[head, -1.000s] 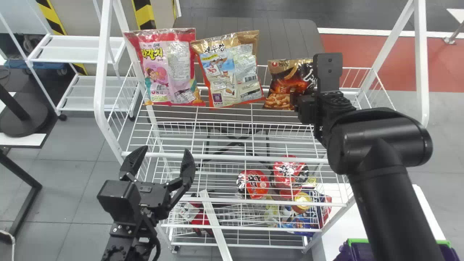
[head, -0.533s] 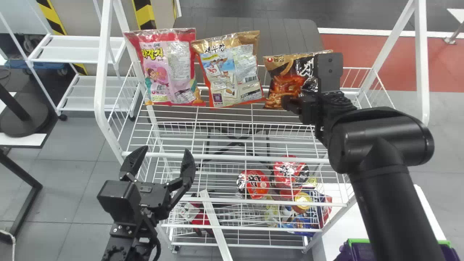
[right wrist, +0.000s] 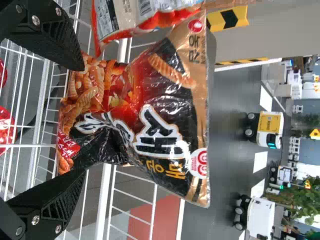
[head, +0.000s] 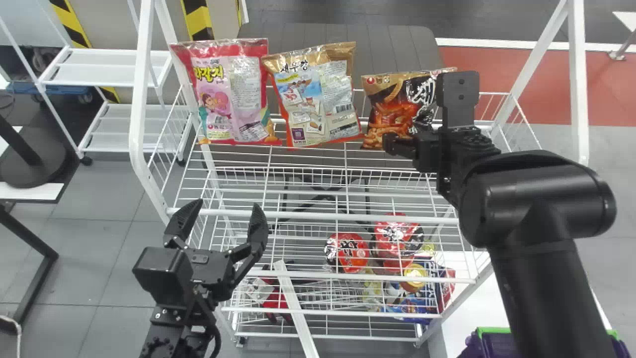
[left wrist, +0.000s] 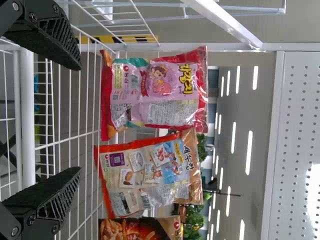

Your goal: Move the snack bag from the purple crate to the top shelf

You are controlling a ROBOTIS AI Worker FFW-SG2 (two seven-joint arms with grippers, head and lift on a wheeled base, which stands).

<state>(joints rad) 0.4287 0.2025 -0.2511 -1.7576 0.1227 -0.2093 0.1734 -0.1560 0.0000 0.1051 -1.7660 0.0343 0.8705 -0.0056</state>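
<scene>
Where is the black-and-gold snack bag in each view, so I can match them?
Head view: black-and-gold bag, above and right of centre.
Left wrist view: partly cut off at the picture's edge.
Right wrist view: near the middle, large.
Shared landmark: the orange-edged tan bag beside it.

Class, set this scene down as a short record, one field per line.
Place: white wire rack
Top row, left to right: pink bag, tan bag, dark bag
Right gripper: open, at the dark bag
Left gripper: open, holding nothing
Lower down: red packages
Purple crate: head view's lower right
</scene>
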